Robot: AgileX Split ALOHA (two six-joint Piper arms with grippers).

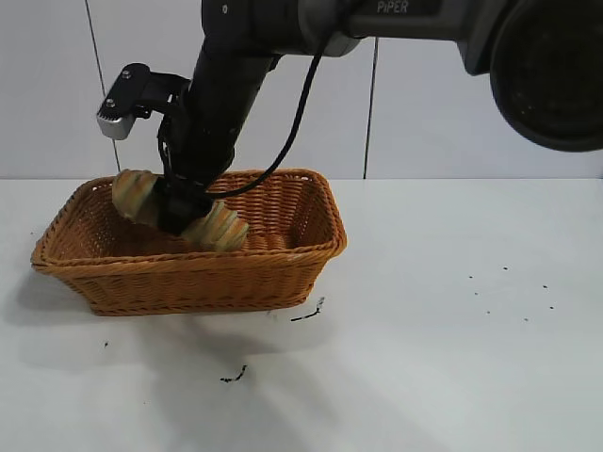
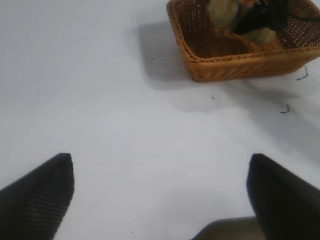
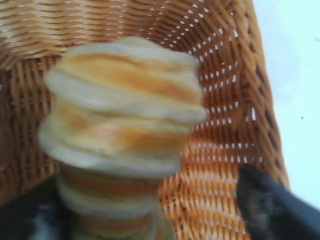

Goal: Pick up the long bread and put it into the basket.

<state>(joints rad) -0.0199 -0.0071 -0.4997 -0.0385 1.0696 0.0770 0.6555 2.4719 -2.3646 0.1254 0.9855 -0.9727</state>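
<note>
Bread is seen inside the basket [image 1: 283, 252]: the long bread [image 1: 221, 227] is held within the basket's walls, its long axis tilted, one end raised toward the basket's left end and the other end lowered toward the basket's middle. Whether the lower end touches the woven floor cannot be told. In the right wrist view the long bread [image 3: 122, 120] is shown end-on, its crosswise orange and pale ridges stacked, with the basket [image 3: 240, 100] weave behind it.

The right gripper [image 1: 179, 209] is lowered into the basket from above and is opening around the loaf's middle, both ends of the loaf sticking out past the dark fingers. One dark finger [image 3: 265, 200] is visible just beside the loaf in the right wrist view.

The left gripper [image 2: 160, 195] is kept well apart from the basket [image 2: 235, 62] over the white table [image 2: 100, 100], its fingers [image 2: 40, 192] spread wide with nothing between them.
</note>
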